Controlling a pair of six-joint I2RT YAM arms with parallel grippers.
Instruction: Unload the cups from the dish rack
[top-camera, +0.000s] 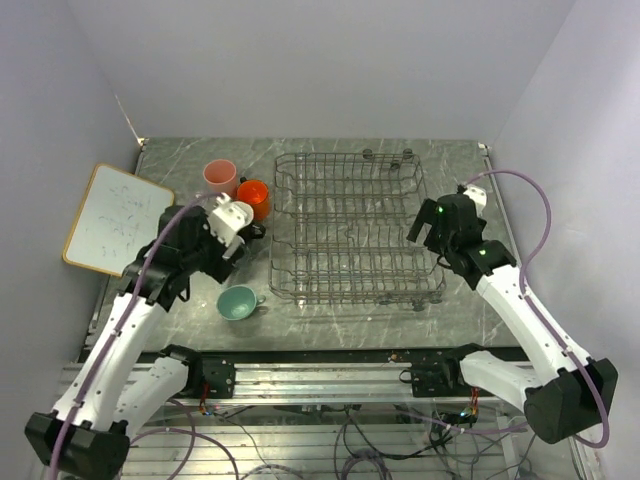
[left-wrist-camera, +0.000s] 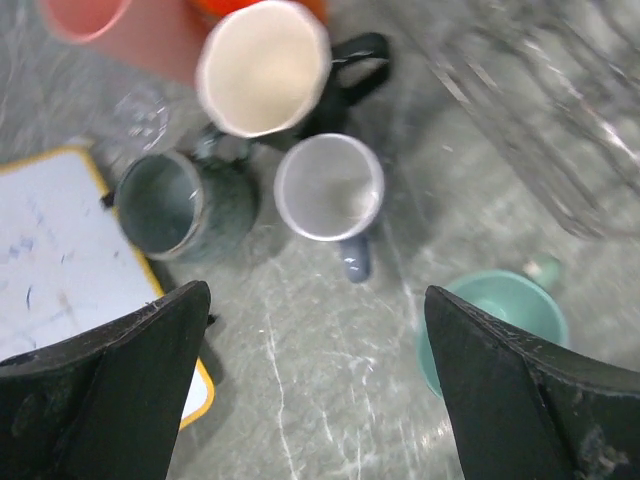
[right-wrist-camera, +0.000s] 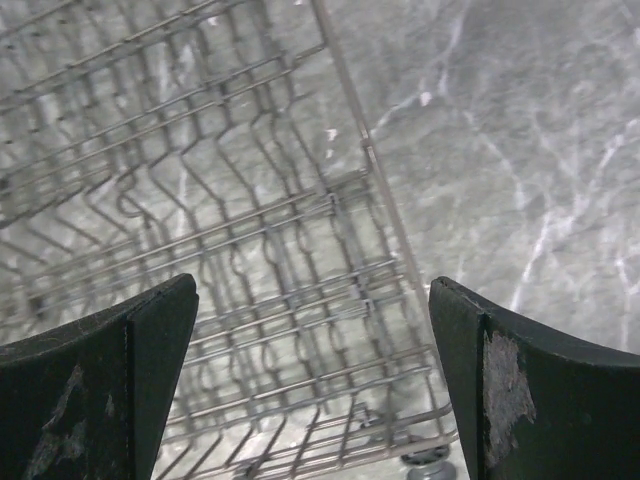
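Note:
The grey wire dish rack (top-camera: 350, 232) stands mid-table with no cup showing in it. The cups stand on the table to its left, among them a pink tumbler (top-camera: 220, 177), an orange mug (top-camera: 253, 197) and a mint-green mug (top-camera: 238, 302). The left wrist view shows the black mug with cream inside (left-wrist-camera: 262, 68), a light grey mug (left-wrist-camera: 329, 187), a dark grey mug (left-wrist-camera: 160, 203), the clear glass (left-wrist-camera: 140, 120) and the mint-green mug (left-wrist-camera: 500, 320). My left gripper (left-wrist-camera: 316, 330) is open and empty above the table just in front of these cups. My right gripper (right-wrist-camera: 312, 320) is open and empty over the rack's right edge (right-wrist-camera: 380, 190).
A white board with a wooden frame (top-camera: 115, 218) lies at the left of the table, and its corner shows by my left finger (left-wrist-camera: 60, 260). The table's near edge runs along the metal rail at the arm bases.

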